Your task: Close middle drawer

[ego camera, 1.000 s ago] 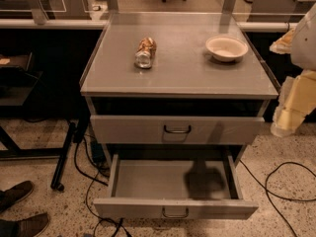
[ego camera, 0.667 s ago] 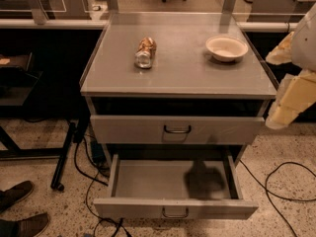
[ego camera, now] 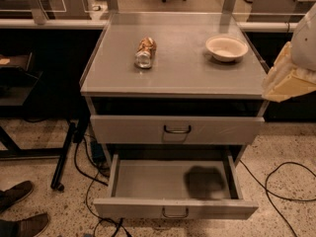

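The middle drawer (ego camera: pixel 173 181) is pulled far out at the bottom of the grey cabinet. Its plain grey inside is bare except for a dark shadow, and its low front panel carries a small wire loop handle (ego camera: pixel 175 213). Above it, the taller-fronted drawer (ego camera: pixel 177 129) with a like handle stands almost shut. My gripper (ego camera: pixel 282 85), a cream-coloured part below the white arm (ego camera: pixel 307 38), hangs at the right edge of the view. It is higher than the cabinet top, well above and to the right of the open drawer, and touches nothing.
On the cabinet top (ego camera: pixel 177 68) lie a crushed can (ego camera: pixel 145 52) and a white bowl (ego camera: pixel 226 48). Cables (ego camera: pixel 281 181) trail over the floor on both sides. Someone's shoes (ego camera: pixel 22 209) are at the bottom left. A black stand leg (ego camera: pixel 64 157) stands left of the cabinet.
My arm and gripper have stayed at about the same height at the right edge, higher than the cabinet top. The drawers have not moved.
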`<state>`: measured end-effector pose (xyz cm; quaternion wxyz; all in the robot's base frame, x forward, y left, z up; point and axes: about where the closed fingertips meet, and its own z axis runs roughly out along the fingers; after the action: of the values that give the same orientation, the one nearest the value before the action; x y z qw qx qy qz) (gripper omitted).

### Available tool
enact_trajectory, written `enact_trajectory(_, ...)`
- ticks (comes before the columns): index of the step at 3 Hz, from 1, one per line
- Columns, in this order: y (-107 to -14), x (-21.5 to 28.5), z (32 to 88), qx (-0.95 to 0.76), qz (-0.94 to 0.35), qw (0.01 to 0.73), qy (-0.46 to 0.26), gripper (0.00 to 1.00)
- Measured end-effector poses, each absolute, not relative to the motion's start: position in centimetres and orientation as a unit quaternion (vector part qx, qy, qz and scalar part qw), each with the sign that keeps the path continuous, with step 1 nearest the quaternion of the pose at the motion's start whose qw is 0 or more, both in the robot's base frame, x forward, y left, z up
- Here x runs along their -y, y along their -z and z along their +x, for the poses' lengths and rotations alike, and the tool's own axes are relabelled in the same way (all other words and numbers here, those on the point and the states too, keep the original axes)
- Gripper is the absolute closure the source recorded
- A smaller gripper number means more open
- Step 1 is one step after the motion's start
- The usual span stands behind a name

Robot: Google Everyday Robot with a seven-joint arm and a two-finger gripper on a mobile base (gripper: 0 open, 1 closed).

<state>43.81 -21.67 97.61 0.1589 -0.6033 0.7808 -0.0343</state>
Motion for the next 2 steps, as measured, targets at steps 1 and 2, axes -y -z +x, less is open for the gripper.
enact_trajectory(1, -97.62, 21.67, 43.81, -0.781, -0.603, 0.159, 0.034, 0.92)
enact_trajectory(2, -97.61, 21.67, 43.81, -0.781, -0.603, 0.159, 0.034, 1.00)
